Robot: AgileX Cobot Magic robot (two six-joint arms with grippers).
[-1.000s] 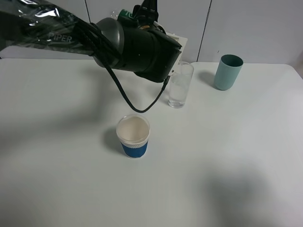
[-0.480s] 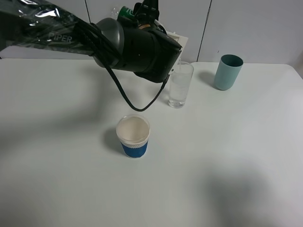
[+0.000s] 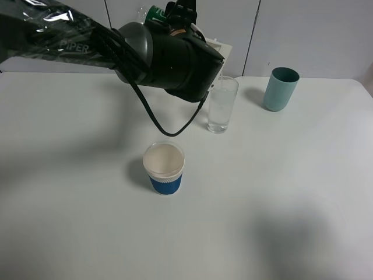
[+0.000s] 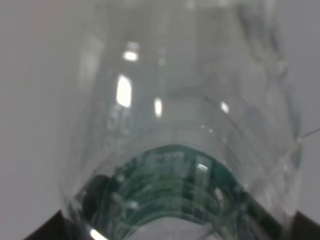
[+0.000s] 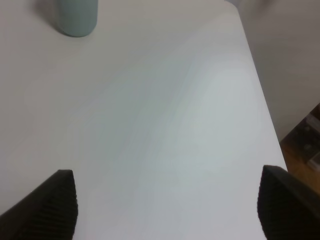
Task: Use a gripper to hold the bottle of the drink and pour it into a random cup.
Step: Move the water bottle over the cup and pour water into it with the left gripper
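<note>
My left gripper (image 3: 176, 13) is raised over the table's back, mostly hidden behind its bulky black wrist, and is shut on the bottle of the drink (image 3: 152, 13). Only the bottle's green label and a bit of clear plastic show there. In the left wrist view the clear bottle with its green label (image 4: 172, 195) fills the frame between the jaws. The cup, a tall clear glass (image 3: 222, 105), stands upright on the table just right of and below that wrist. My right gripper (image 5: 170, 210) is open and empty over bare table.
A white paper cup with a blue sleeve (image 3: 164, 168) stands in front of the glass, mid-table. A teal tumbler (image 3: 280, 88) stands at the back right; it also shows in the right wrist view (image 5: 76, 17). The table's right edge (image 5: 260, 100) is near the right gripper.
The bottle's visible end has shifted slightly up with the left gripper. The cups and the right arm have not moved.
</note>
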